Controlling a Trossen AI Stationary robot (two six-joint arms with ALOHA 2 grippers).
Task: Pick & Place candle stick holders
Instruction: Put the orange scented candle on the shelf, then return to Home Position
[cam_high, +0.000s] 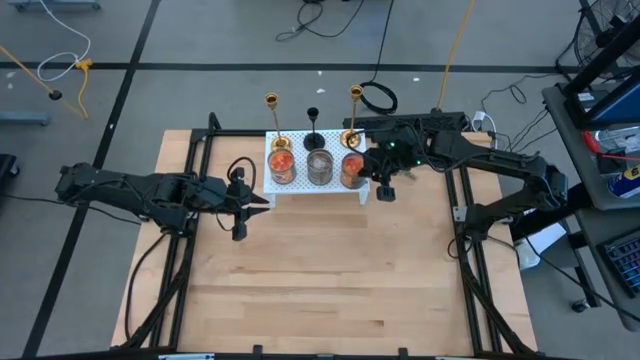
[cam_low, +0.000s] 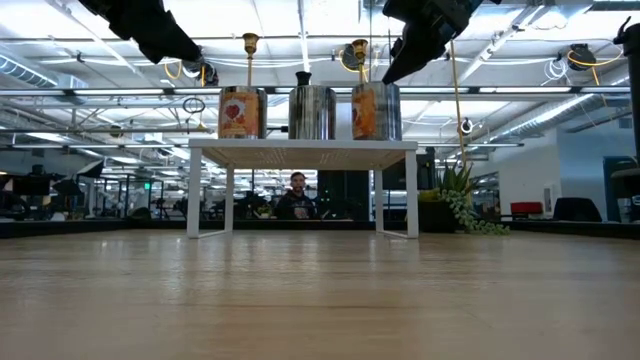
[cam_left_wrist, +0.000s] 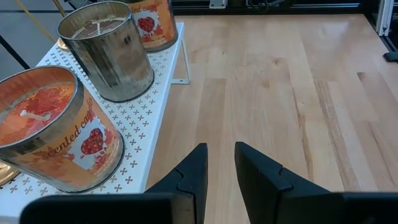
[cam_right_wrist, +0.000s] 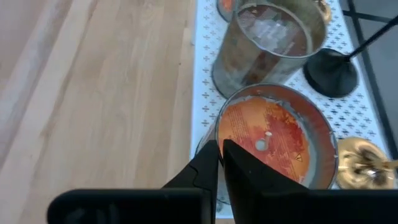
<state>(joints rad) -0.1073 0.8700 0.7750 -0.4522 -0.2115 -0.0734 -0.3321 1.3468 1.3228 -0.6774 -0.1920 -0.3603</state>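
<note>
Overhead, table-level, two wrist views

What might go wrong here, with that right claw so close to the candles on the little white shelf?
The right gripper, shut, hangs right at the orange candle jar; a nudge may slide it into the gold candlestick behind. The candlesticks' thin stems look easy to tip. The white shelf is crowded, so a grab has little room.
</note>
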